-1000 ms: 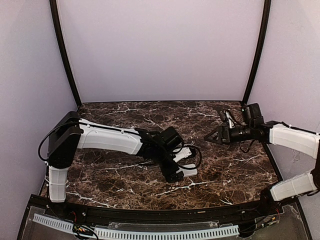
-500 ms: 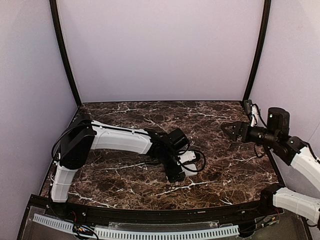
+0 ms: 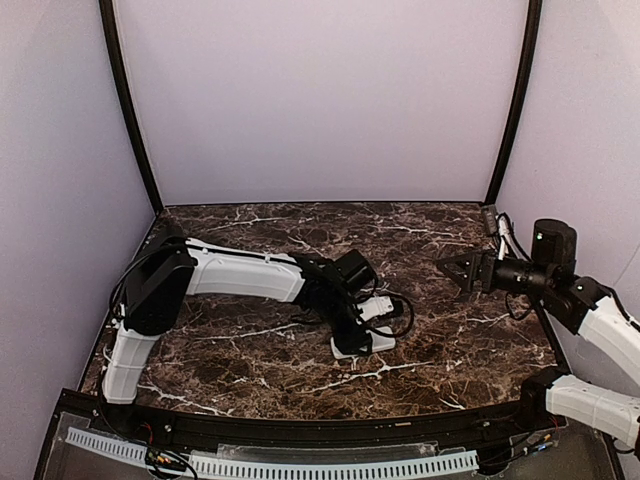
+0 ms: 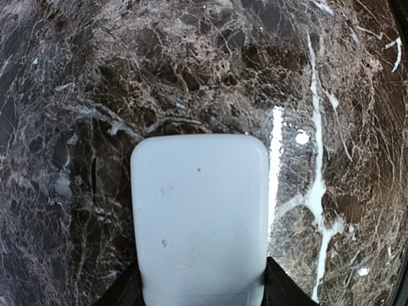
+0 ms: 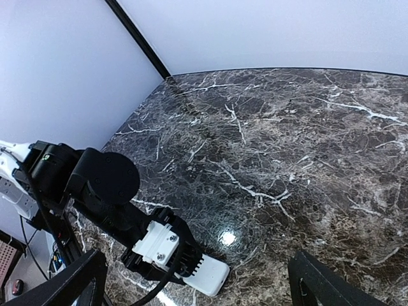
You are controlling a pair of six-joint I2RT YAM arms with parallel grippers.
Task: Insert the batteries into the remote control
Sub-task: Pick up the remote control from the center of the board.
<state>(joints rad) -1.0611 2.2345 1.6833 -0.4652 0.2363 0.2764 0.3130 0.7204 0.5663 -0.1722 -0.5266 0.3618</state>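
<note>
The remote control [image 4: 199,217] lay flat on the dark marble table [image 4: 76,76] with a plain white face up, squarely between the fingers of the left gripper [image 3: 349,346]. In the left wrist view one dark finger [image 4: 121,294] met one long side of the casing and its partner met the other. No marble showed between finger and plastic, so the left gripper was clamped across the remote's width. The remote's rounded end reached out beyond the fingertips, away from the wrist. That upward face carried only a few tiny dark specks, none large enough to read.

In the right wrist view the same remote showed as a white slab poking out from under the left gripper's black jaws. It sat just below a white block [image 5: 159,242] with two screw heads fixed to that gripper, and a black cable [image 5: 150,290] looped down beside the block.

The right gripper [image 3: 450,272] was held clear of the table and well apart from the remote, its fingers spread wide with nothing between them. Those two dark fingers [image 5: 67,280] stood at the lower corners of their own wrist view. The remote appeared low in the gap between them, far beyond their tips. A small green light [image 3: 540,237] glowed on the housing behind those fingers.
</note>
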